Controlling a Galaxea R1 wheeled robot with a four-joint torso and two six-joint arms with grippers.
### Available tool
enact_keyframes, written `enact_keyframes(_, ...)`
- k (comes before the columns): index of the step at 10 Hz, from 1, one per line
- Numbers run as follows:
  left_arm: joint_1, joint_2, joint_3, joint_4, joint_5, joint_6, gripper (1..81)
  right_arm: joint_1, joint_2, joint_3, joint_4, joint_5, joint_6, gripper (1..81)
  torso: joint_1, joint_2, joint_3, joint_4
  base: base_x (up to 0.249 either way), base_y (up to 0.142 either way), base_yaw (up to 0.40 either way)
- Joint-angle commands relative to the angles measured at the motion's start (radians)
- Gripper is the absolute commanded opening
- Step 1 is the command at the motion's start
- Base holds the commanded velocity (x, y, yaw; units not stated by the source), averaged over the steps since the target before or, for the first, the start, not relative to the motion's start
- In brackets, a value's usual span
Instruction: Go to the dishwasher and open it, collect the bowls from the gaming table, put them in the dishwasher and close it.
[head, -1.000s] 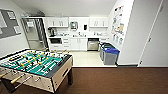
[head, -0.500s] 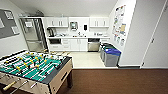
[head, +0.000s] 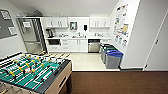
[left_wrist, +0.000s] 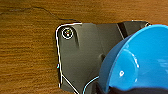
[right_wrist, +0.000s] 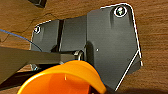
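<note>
The dishwasher (head: 94, 46) shows its steel front under the white counter at the far end of the kitchen, right of the white cabinet doors. In the left wrist view a bright blue bowl (left_wrist: 140, 57) hangs tilted over the robot's dark plate, and my left gripper (left_wrist: 125, 90) is shut on its rim. In the right wrist view an orange bowl (right_wrist: 62, 80) is held the same way by my right gripper (right_wrist: 100, 88). Brown wood floor lies below both. The gaming table is in view at the left.
A green table-football table (head: 30, 72) stands close at the left, with its corner near my path. Grey bins with blue and green lids (head: 113, 58) line the right wall near the dishwasher. A steel fridge (head: 31, 35) stands at the back left. A white wall (head: 150, 37) juts in on the right.
The whole head view has shifted. The camera has driven forward, so the table-football table looms larger and lower at the left and the kitchen is slightly nearer.
</note>
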Motion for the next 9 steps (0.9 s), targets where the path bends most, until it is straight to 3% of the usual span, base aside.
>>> enact_keyframes(1,-0.043,-0.015,-0.011,0.007,0.032,0.007,1.0,0.033,-0.012,0.001,-0.017,-0.046,-0.004,1.0,0.0,0.0,0.0,0.0,0.234,-0.073,0.0)
enact_keyframes(6,-0.043,-0.015,-0.011,0.007,0.032,0.007,1.0,0.031,-0.012,-0.001,-0.017,-0.046,-0.004,1.0,0.0,0.0,0.0,0.0,0.222,-0.081,0.0)
enact_keyframes(9,-0.043,-0.015,-0.01,0.007,0.032,0.007,1.0,0.028,-0.012,-0.001,-0.017,-0.046,-0.004,1.0,0.001,0.0,0.0,0.0,0.212,0.0,0.0)
